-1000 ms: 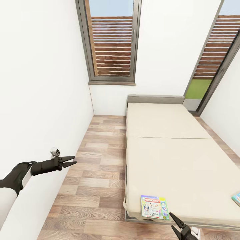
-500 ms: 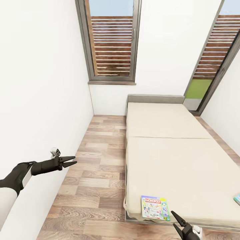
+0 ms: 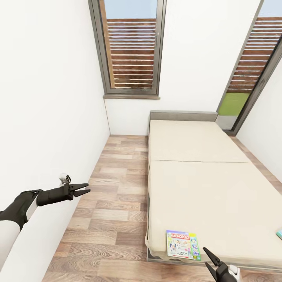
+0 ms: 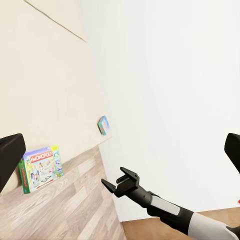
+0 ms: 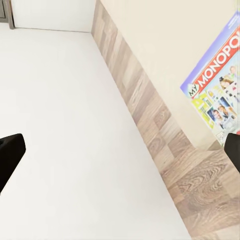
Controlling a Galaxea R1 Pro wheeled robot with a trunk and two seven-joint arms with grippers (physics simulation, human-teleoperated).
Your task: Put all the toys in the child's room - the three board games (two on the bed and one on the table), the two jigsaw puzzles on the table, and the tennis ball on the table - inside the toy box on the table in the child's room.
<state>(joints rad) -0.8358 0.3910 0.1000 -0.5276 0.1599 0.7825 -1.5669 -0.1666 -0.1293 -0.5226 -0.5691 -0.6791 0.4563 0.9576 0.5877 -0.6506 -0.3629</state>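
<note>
My left gripper (image 3: 84, 190) hung open, empty, over the plank floor (image 3: 113, 188) by the white wall | my right gripper (image 3: 210, 260) was spread wide, empty, just off the bed (image 3: 203, 184) foot corner | Monopoly box (image 3: 182, 245) lay flat on that mattress corner | second game box (image 4: 103, 125) at the bed's far edge.

The Monopoly box (image 4: 41, 167) lies flat on the cream bed (image 4: 40, 85), near the mattress edge beside the wood floor (image 4: 65, 210). A second small box (image 4: 103, 125) sits on the same edge. The right tool (image 4: 114, 181) hangs open before the white wall (image 4: 170, 90).
</note>
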